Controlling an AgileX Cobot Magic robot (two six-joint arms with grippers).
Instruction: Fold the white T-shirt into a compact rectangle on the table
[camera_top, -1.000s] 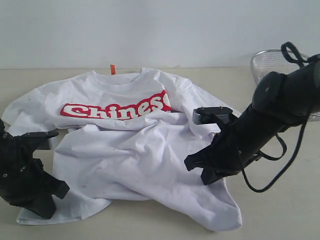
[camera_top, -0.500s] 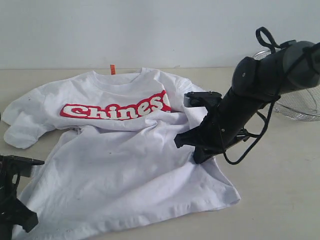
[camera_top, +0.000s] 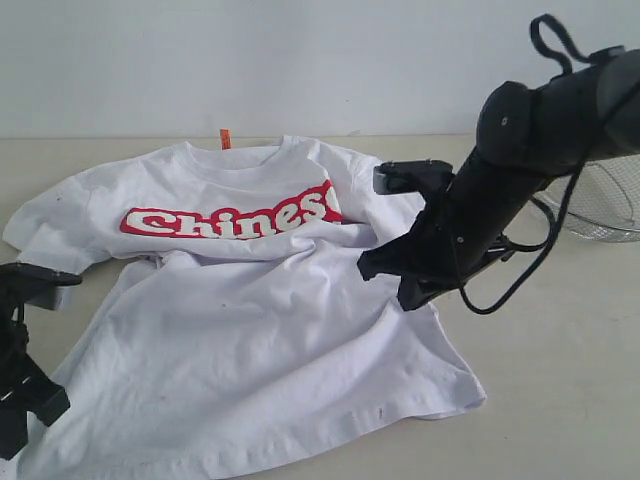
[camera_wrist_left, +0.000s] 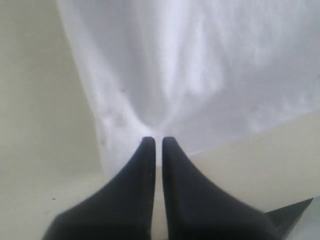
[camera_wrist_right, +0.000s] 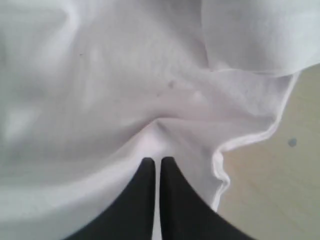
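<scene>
The white T-shirt, lying wrinkled and print-up on the tabletop, is held by neither gripper: the closed left gripper jaws are near the near-left hem, the closed right gripper jaws near the right side.

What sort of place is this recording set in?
Likely a robotics lab bench: a plain pale table against a blank wall, a black left arm and right arm on a white T-shirt, a wire-mesh basket nearby.
</scene>
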